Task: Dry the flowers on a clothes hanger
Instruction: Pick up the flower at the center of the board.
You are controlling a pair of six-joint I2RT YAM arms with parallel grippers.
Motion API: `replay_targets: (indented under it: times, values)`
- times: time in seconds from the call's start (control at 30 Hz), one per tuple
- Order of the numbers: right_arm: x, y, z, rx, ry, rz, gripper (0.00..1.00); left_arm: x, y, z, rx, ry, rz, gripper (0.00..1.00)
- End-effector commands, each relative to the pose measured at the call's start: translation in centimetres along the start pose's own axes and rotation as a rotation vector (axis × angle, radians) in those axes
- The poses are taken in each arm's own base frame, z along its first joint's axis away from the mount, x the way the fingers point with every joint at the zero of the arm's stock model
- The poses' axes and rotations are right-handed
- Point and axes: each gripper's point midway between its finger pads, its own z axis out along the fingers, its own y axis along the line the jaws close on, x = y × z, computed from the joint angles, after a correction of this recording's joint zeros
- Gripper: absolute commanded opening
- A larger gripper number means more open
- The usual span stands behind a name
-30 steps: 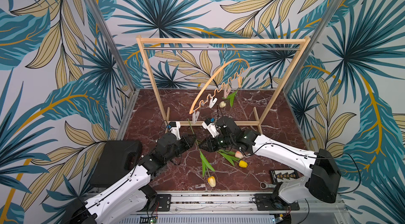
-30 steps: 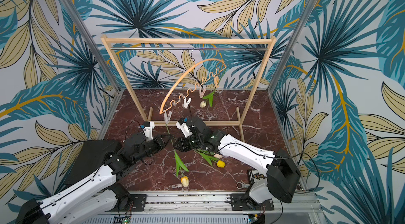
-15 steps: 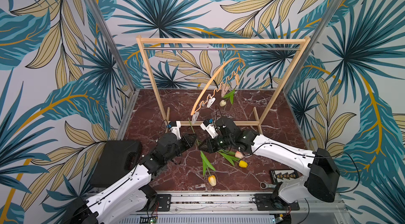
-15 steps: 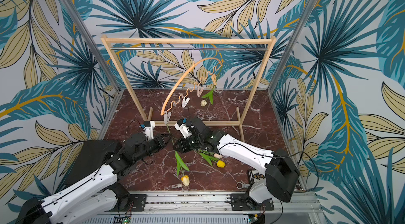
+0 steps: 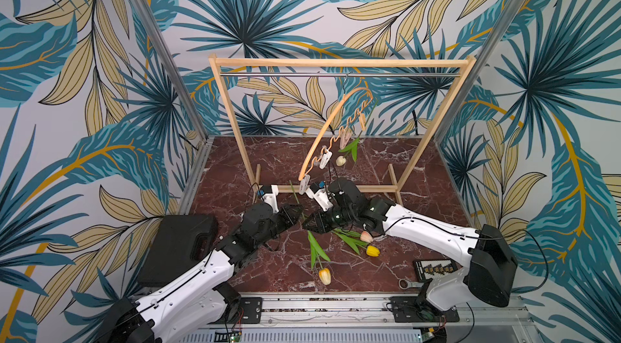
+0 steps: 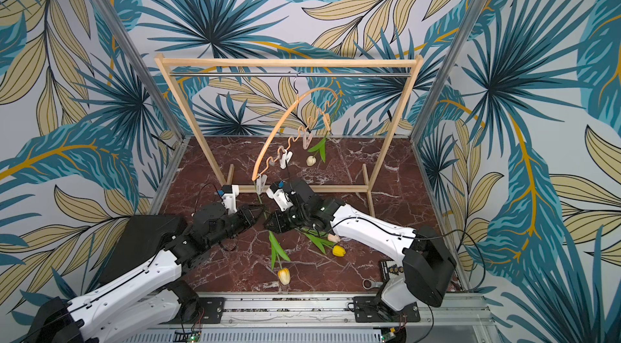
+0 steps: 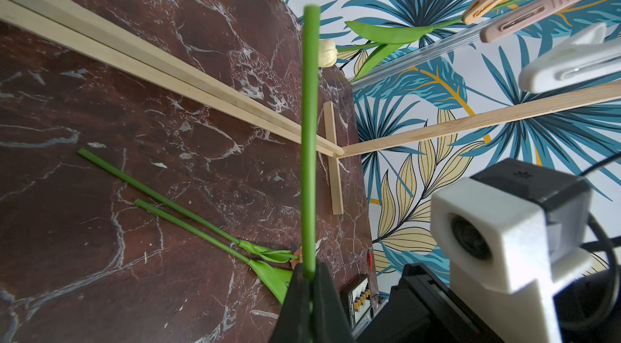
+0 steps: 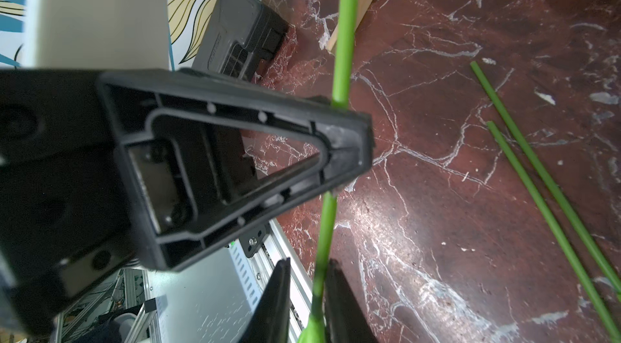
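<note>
The clothes hanger (image 5: 323, 134) (image 6: 268, 143) hangs tilted from the rack's rail, and a cream tulip (image 5: 341, 160) (image 6: 311, 160) dangles from one of its clips. My left gripper (image 5: 300, 215) (image 7: 309, 277) is shut on the stem (image 7: 309, 123) of the orange-yellow tulip (image 5: 324, 275) (image 6: 284, 275). That stem's top end is close by the lowest clip (image 5: 304, 186). My right gripper (image 5: 305, 223) (image 8: 308, 262) sits just below, its jaws slightly apart around the same stem (image 8: 342, 39). The pink tulip (image 5: 366, 236) and the bright yellow tulip (image 5: 373, 250) lie on the marble floor.
The wooden rack frame (image 5: 336, 62) stands across the back. A black case (image 5: 178, 250) lies at the left edge. A small black board (image 5: 435, 269) and a wrench (image 5: 406, 283) lie at the front right. Patterned walls close in three sides.
The hanger has swayed a little. Both arms stay nearly where they were, holding round the same stem.
</note>
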Motion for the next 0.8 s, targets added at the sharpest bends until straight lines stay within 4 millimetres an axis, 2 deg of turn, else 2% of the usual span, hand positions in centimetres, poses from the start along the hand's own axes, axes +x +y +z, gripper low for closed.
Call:
replay_targets:
  times: [0.0,0.23,0.47,0.5,0.53,0.57,0.77]
  values:
    - [-1.1,0.4,-0.1,-0.001,-0.033,-0.007,0.22,0.5,0.6,0.1,0.003,0.010,0.025,0.00]
    - [-1.1,-0.2,0.3,0.021,-0.030,0.002,0.10,0.6,0.5,0.2,0.008,0.015,0.026,0.00]
    - [-1.0,-0.8,-0.1,0.059,-0.036,-0.003,0.01,0.5,1.4,0.2,-0.031,0.006,0.041,0.00]
    - [-0.9,-0.9,-0.2,0.063,-0.033,-0.002,0.00,0.3,1.6,0.1,-0.046,-0.002,0.048,0.08]
    - [-0.7,-0.8,-0.4,0.060,-0.031,-0.003,0.00,0.0,1.7,0.0,-0.066,-0.013,0.061,0.23]
    - [-0.5,-0.8,-0.6,0.061,-0.031,-0.003,0.00,-0.4,1.7,0.0,-0.082,-0.025,0.078,0.31]
    - [1.9,-2.8,-2.9,0.134,-0.046,0.024,0.00,-3.5,1.2,-0.1,-0.169,-0.073,0.170,0.65]
